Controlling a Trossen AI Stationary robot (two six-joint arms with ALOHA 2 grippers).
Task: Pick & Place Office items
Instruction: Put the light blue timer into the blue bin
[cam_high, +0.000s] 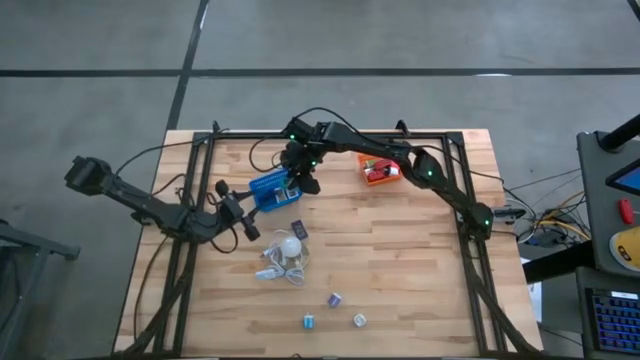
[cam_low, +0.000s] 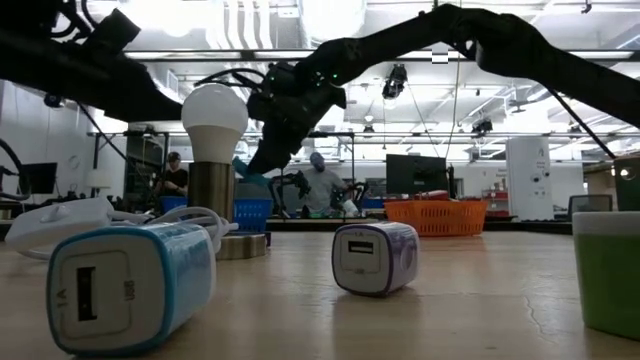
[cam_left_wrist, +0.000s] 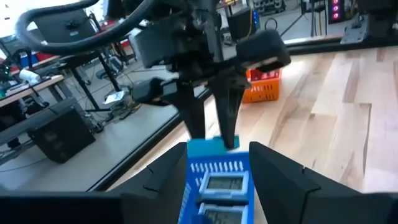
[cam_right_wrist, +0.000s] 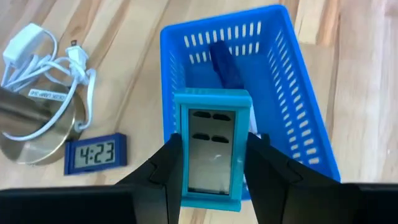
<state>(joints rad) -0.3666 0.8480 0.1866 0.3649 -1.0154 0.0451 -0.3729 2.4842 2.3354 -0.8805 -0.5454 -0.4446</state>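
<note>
Bulb lamp + cord block mid table; bare wood R of it.

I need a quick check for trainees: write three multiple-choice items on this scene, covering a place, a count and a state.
1. Where is the clock reading 4:23?
A. In the orange basket
B. Held by the left arm
C. On the table beside the lamp base

2. How many small charger cubes lie on the table?
A. Three
B. One
C. Six

3. What is the right pincer doing?
A. Hanging open and empty
B. Gripping a teal clock above the blue basket
C. Resting on the table

Answers:
1 C: the right wrist view shows it flat on the wood.
2 A: the high view shows three.
3 B: both fingers press the clock's sides.
</note>
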